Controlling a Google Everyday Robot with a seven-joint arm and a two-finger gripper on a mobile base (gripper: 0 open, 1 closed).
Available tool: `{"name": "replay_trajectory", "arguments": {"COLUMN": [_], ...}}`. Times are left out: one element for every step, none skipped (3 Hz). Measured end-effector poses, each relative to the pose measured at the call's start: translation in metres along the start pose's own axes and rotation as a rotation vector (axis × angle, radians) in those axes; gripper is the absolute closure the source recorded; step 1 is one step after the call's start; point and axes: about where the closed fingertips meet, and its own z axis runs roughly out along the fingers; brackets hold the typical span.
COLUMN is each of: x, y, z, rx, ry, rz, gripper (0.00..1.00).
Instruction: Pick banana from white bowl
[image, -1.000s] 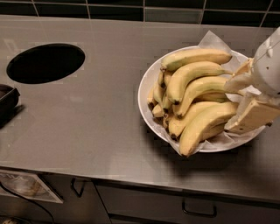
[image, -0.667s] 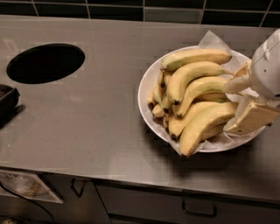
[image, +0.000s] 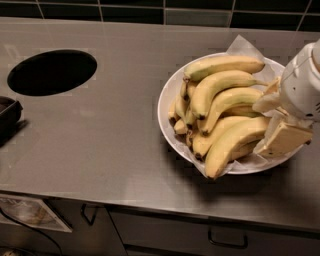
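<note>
- gripper (image: 260, 129) of mine sits at the right rim of the white bowl (image: 167, 100).
- the banana (image: 235, 142) lies at the front of the pile, its right end reaching between my fingers.
- my fingers (image: 282, 141) are spread, one above that end and one below, gripping nothing.

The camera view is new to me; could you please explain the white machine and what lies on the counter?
This is one picture, looking down on a steel counter. The white shape at the right edge is the end of a robot arm; its gripper hangs over the right side of a white bowl lined with paper. The bowl holds a pile of bananas. The gripper is at the right end of the banana nearest the front, the longest one, which lies in the pile. Left of the bowl is a round hole in the counter, and a dark object shows at the left edge.
</note>
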Motion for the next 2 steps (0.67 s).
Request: {"name": "replay_trajectory", "arguments": {"x": [0.0022,0.0066], "y": [-0.0007,-0.0035], "z": [0.0091,0.0186], "rx": [-0.002,-0.005], "ry": [0.018,0.015], "rz": [0.004,0.017], "gripper": [0.40,0.49]}}
